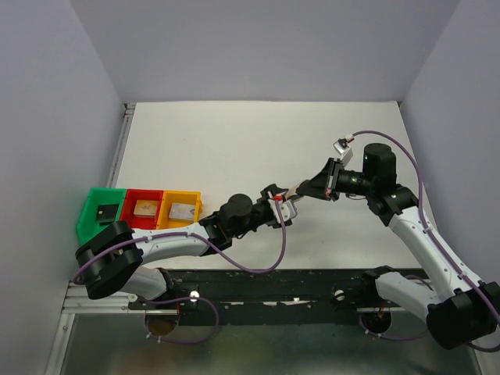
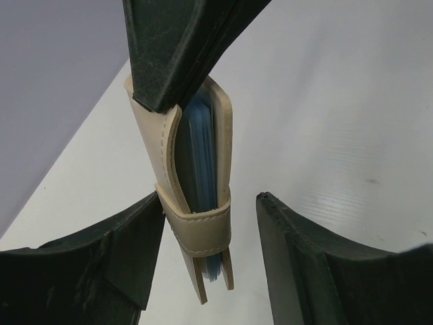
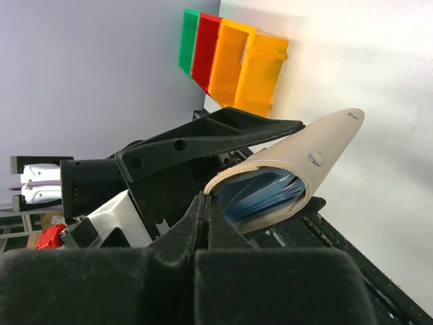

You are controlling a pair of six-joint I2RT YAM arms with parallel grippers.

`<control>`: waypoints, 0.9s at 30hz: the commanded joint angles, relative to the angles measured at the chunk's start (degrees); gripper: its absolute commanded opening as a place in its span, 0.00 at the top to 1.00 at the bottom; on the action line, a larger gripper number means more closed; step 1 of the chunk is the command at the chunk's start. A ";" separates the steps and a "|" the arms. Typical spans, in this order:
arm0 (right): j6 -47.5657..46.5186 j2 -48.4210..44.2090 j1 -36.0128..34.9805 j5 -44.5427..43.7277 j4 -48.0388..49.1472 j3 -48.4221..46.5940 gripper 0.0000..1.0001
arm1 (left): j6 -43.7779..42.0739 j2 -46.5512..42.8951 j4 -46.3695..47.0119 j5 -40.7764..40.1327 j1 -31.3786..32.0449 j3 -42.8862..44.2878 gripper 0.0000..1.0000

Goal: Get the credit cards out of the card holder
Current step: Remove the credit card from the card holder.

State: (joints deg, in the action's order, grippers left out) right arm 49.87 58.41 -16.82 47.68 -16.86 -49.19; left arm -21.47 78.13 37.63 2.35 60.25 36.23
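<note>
The tan card holder (image 1: 296,191) hangs above the table between both grippers. My right gripper (image 1: 305,190) is shut on the edge of one tan flap (image 3: 218,181). In the right wrist view the holder (image 3: 325,142) gapes and shows light blue sleeves (image 3: 260,193). My left gripper (image 2: 210,198) is open, its fingers either side of the holder's (image 2: 203,156) lower end with the tan tab (image 2: 199,230). The left finger (image 2: 128,250) looks close to or touching it. No card shows inside. A gold-orange card (image 1: 144,208) lies in the red bin, a silver-grey one (image 1: 182,210) in the yellow bin.
Green (image 1: 98,212), red (image 1: 133,221) and yellow (image 1: 197,205) bins stand in a row at the table's left front, also in the right wrist view (image 3: 250,68). A flat black card lies in the green bin. White table surface (image 1: 258,141) stretches behind the arms.
</note>
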 commanded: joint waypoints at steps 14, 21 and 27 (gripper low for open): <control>-0.91 -2.16 -0.41 2.06 -1.07 -1.00 1.00 | 0.12 -1.04 -1.94 -1.47 0.40 0.69 0.65; -8.46 -2.07 -0.41 2.33 -8.52 -4.59 0.63 | 2.05 -3.68 -4.93 1.60 0.31 0.33 0.84; -21.72 -4.35 -0.41 -2.76 -21.27 -14.08 0.32 | 9.77 -9.47 -17.48 12.64 -2.67 3.67 0.83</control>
State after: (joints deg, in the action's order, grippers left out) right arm 39.16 56.99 -16.88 47.70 -28.32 -56.75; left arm -18.11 73.93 28.56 4.23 59.99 36.25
